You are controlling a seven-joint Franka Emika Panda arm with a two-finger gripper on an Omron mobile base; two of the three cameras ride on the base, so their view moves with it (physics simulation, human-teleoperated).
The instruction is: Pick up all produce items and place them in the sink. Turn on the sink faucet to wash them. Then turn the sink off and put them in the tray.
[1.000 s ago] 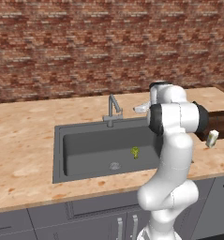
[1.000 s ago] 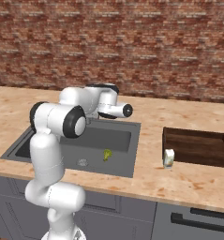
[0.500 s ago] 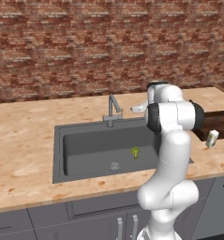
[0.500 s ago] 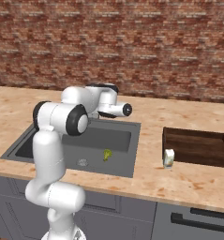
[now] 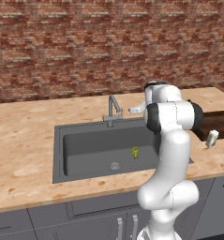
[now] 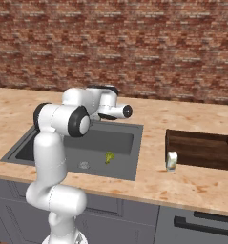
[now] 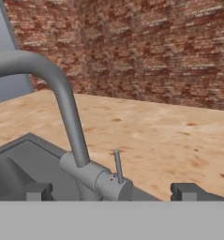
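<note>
A simulated kitchen, brick wall [image 5: 85,42] behind: I hold the arm's gripper [image 7: 112,192] level with the sink faucet [image 7: 71,136], close to its base at the back rim of the sink [image 5: 71,140]. From the hand camera I see the two dark fingertips [image 7: 38,191] set wide apart, the claw spread, with the faucet's body and its thin upright lever [image 7: 117,165] rising between them; I cannot tell whether either finger touches metal. The spout curves up and away toward the upper left of that view. In the left base view the faucet [image 5: 112,108] stands at the middle of the basin's far edge, and the hand reaches toward it from the right. The broccoli floret [image 5: 135,152] lies on the dark floor of the sink, right of the round drain [image 5: 114,165] and apart from it; the right base view shows the floret [image 6: 108,157] the same way, beside the drain [image 6: 84,165]. On the counter [image 6: 191,186] to the right sits the brown tray [image 6: 201,148], with a small pale carton [image 6: 171,160] upright just in front of its near left corner.
</note>
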